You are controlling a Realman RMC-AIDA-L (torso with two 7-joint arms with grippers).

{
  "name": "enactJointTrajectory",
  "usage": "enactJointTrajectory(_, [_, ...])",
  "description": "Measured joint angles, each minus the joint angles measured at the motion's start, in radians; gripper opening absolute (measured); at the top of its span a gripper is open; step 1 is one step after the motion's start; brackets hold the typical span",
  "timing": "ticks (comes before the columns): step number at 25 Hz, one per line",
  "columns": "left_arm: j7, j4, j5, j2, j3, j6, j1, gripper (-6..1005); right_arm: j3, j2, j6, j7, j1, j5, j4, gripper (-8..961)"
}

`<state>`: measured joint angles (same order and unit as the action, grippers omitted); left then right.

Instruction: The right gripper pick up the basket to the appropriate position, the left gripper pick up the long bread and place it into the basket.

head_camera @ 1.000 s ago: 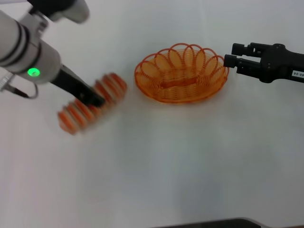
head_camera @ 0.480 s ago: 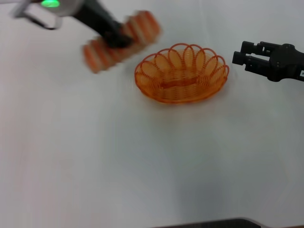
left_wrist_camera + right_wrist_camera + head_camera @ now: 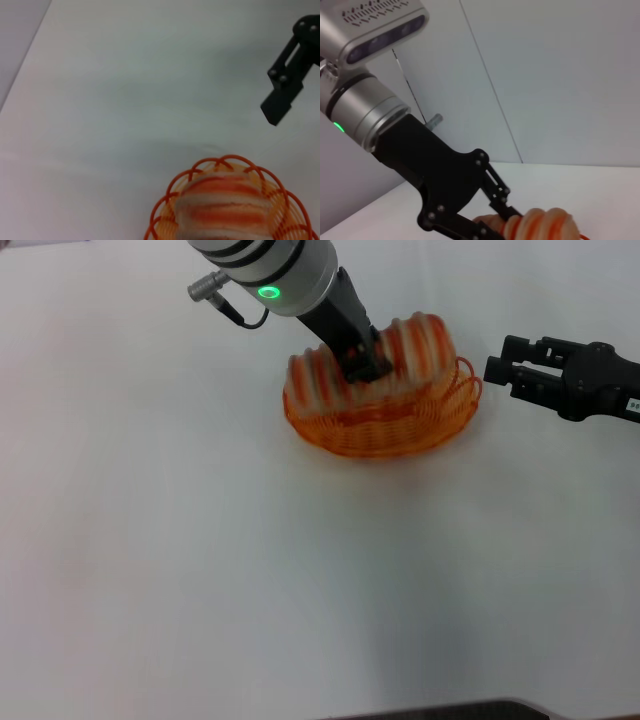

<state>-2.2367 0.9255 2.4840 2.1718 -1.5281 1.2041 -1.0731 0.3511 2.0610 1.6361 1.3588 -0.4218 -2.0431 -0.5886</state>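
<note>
Since the earlier frame the left gripper [image 3: 365, 362] has carried the bread [image 3: 375, 365] to just above the basket [image 3: 380, 425], still clamped mid-length; the loaf appears light and rigid; right gripper [image 3: 497, 368] stands released just beside the rim.

Left arm [image 3: 270, 265]: thick white-and-grey cylinder with dark bands, a lit green ring light, and a grey plug with cable at its side. A grey perforated camera housing [image 3: 372, 25] sits above it. Left tool [image 3: 362, 362]: matte black, angular linkage plates with small round screws. Right tool [image 3: 500, 365]: slim, black, two-fingered, on a black arm [image 3: 600, 380] bearing a small white label with digits.
</note>
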Motion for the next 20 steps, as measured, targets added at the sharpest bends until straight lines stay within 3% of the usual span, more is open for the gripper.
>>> enactJointTrajectory(2, [0.012,-0.004,-0.023,0.000,0.000,-0.009,0.003,284,-0.001,0.001,-0.002,0.000,-0.001,0.000,0.005,526])
enactJointTrajectory(8, [0.027,-0.005,-0.071,-0.003,0.008,-0.018,0.027,406,0.007,0.005,-0.006,-0.003,-0.013,0.000,0.007,526])
enactJointTrajectory(11, [0.027,0.024,-0.078,-0.003,0.020,-0.044,0.062,553,0.010,0.008,-0.006,-0.004,-0.019,-0.002,0.007,525])
enactJointTrajectory(15, [0.063,0.131,-0.152,-0.004,0.062,-0.087,0.184,724,0.010,0.010,-0.007,-0.004,-0.025,-0.004,0.007,525])
enactJointTrajectory(20, [0.141,0.203,-0.333,-0.006,0.221,-0.033,0.354,878,0.032,0.001,0.001,0.001,-0.026,-0.005,0.007,525])
